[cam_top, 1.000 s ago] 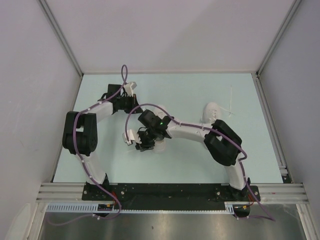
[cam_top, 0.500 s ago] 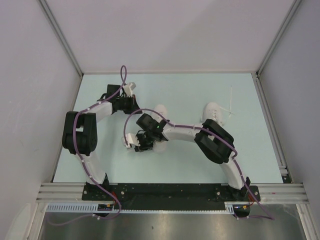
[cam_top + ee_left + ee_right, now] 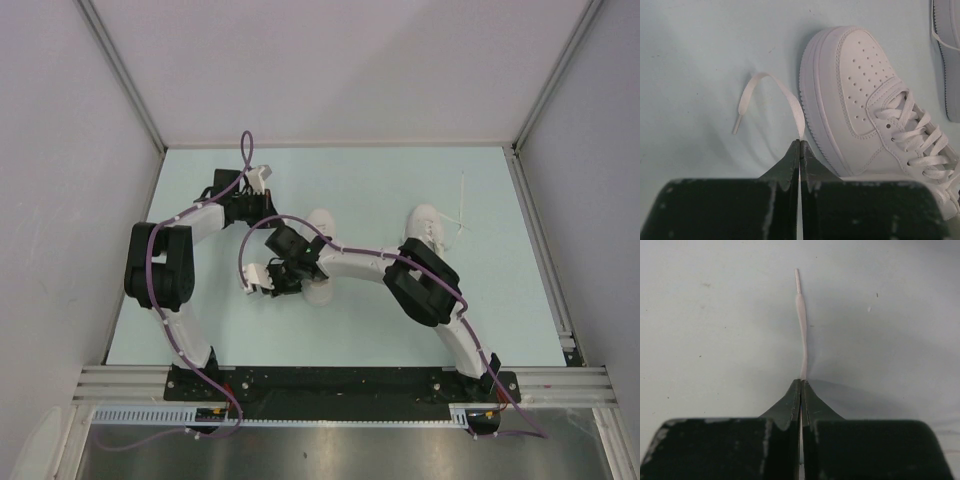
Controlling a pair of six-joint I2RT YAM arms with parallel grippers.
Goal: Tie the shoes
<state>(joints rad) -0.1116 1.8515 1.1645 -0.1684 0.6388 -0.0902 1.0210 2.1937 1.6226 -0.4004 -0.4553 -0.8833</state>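
Shifted toward nine o'clock over pale-blue tabletop (image 3: 715, 315), right gripper (image 3: 801, 382) pinches thin white lace (image 3: 801, 325); left gripper (image 3: 799, 142) pinches second lace (image 3: 789, 97) by perforated white sneaker (image 3: 855, 90).

Pale lilac-grey panel walls (image 3: 340, 60) framed by aluminium posts (image 3: 122, 75) enclose a mint tabletop (image 3: 360, 185), evenly lit

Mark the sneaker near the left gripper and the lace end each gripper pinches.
sneaker (image 3: 860, 70), left wrist view, perforated toe cap.
left lace (image 3: 792, 100), left wrist view, wide curved stretch.
right lace (image 3: 801, 320), right wrist view, mid-strand below the aglet.
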